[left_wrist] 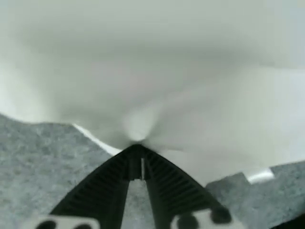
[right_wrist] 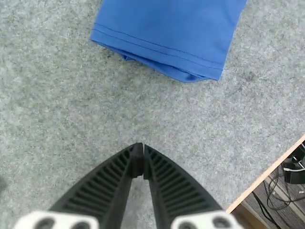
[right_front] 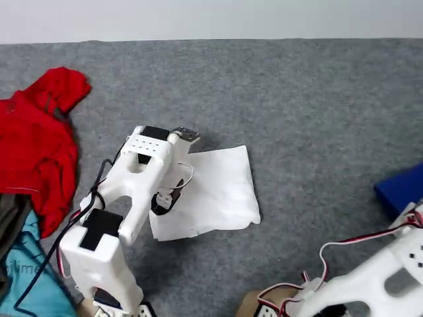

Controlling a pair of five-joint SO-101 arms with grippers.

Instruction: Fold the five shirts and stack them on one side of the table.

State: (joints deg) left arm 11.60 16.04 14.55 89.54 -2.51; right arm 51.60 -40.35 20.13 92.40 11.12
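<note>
Left gripper [left_wrist: 137, 149] pinches one white shirt [right_front: 218, 188]; right gripper [right_wrist: 141, 151] clenched empty near one blue shirt [right_wrist: 167, 28].

Folded white shirt [right_front: 218, 188], mostly flat, central

L arm [right_front: 132, 191] stretched fwd, wrist bent down, L gripper [left_wrist: 137, 149] pinched tight on white shirt [left_wrist: 190, 71]. R arm [right_front: 370, 281] tucked low & back, R gripper [right_wrist: 139, 160] closed, empty.

Rough felt table [right_front: 317, 119], white shirt [right_front: 221, 188] of smooth matt cloth
</note>
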